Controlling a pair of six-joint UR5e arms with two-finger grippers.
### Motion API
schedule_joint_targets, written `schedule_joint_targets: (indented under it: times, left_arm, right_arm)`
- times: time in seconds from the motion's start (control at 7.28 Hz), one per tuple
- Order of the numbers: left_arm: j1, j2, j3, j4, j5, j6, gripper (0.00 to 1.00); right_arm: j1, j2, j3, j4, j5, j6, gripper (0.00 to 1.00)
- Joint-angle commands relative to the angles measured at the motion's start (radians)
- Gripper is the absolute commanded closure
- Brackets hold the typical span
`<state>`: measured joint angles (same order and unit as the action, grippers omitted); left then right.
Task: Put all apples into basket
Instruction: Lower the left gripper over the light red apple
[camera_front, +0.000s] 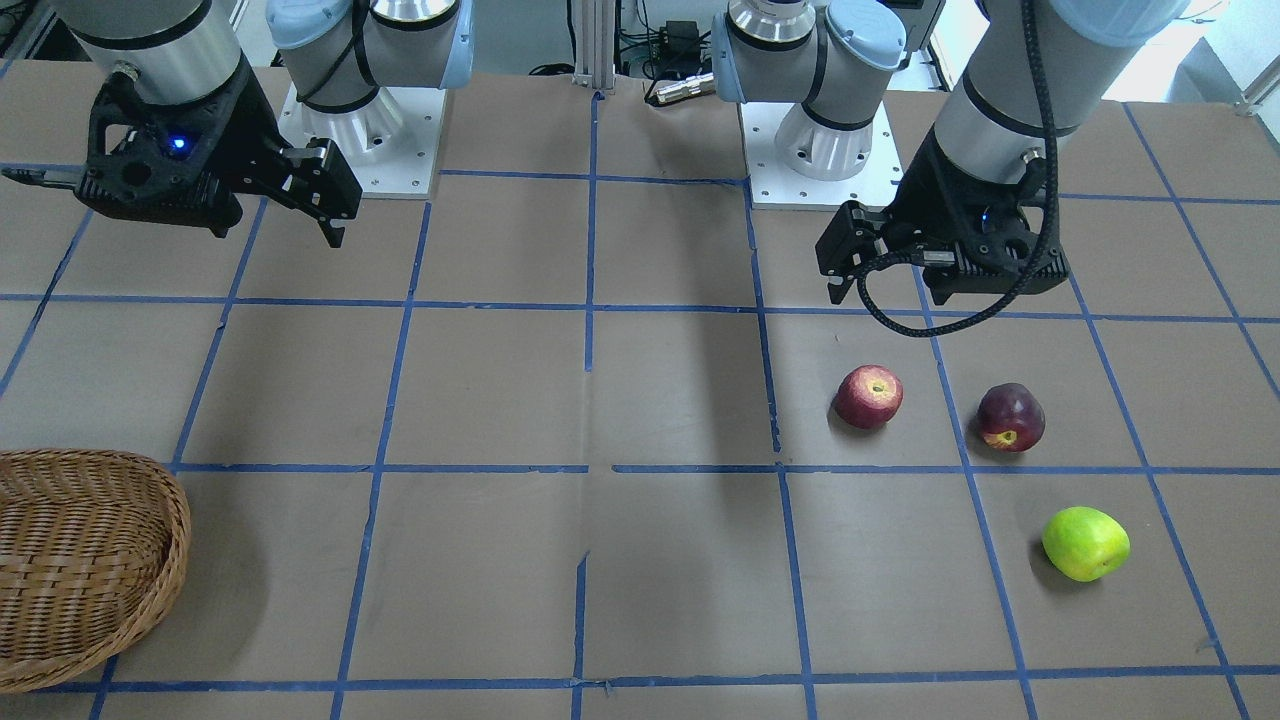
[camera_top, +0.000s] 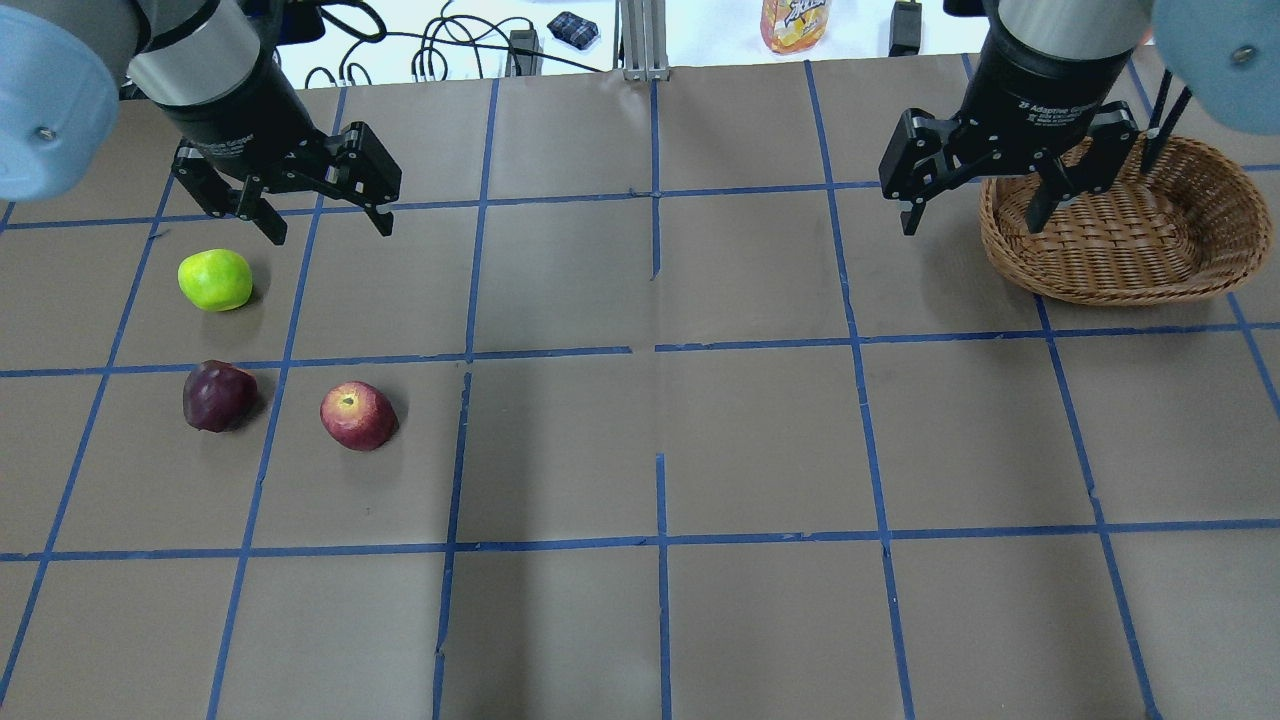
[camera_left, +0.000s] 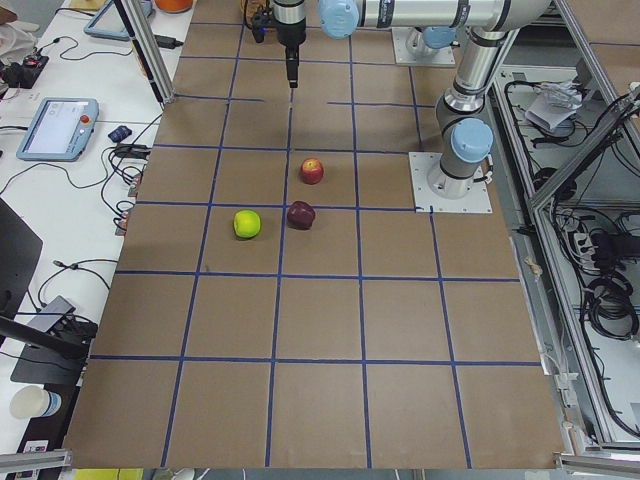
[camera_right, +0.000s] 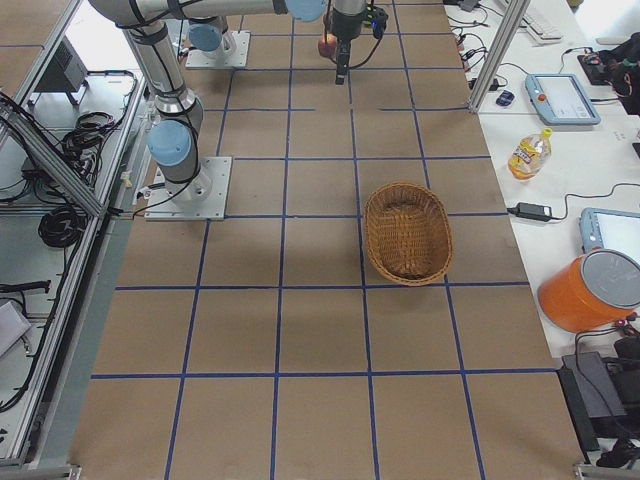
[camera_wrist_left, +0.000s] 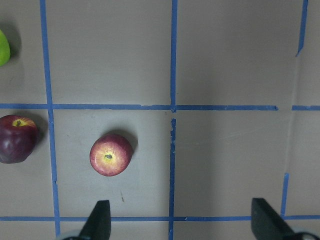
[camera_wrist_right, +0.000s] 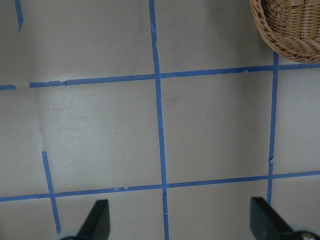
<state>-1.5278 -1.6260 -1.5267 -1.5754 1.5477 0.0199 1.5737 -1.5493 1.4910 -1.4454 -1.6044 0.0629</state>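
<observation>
Three apples lie on the brown table on my left side: a red apple, a dark maroon apple and a lime green apple. My left gripper hangs open and empty above the table, to the right of the apples. Its wrist view shows the red apple ahead of the left finger and the maroon apple at the left edge. The wicker basket stands empty at the far right. My right gripper is open and empty, raised beside the basket's left rim.
Blue tape lines divide the table into squares. The two arm bases are bolted at my edge of the table. A yellow drink bottle and cables lie beyond the far edge. An orange bucket stands off the table.
</observation>
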Motion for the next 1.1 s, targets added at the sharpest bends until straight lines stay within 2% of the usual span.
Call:
schedule_joint_targets:
  times: [0.0, 0.55, 0.69, 0.96]
  left_arm:
    - [0.0, -0.021, 0.011, 0.003, -0.001, 0.0, 0.0]
    - [0.002, -0.011, -0.015, -0.015, -0.001, 0.008, 0.0]
    - [0.017, -0.014, -0.076, -0.002, -0.007, 0.017, 0.0]
    - [0.089, -0.052, -0.208, 0.136, -0.006, 0.061, 0.0]
  right_arm:
    - [0.0, 0.0, 0.0, -0.001, 0.0, 0.0, 0.0]
    - [0.002, -0.002, 0.009, 0.0, 0.001, 0.001, 0.0]
    - [0.002, -0.002, 0.009, -0.001, 0.001, 0.003, 0.0]
    - [0.003, -0.003, 0.009, 0.0, 0.001, 0.001, 0.0]
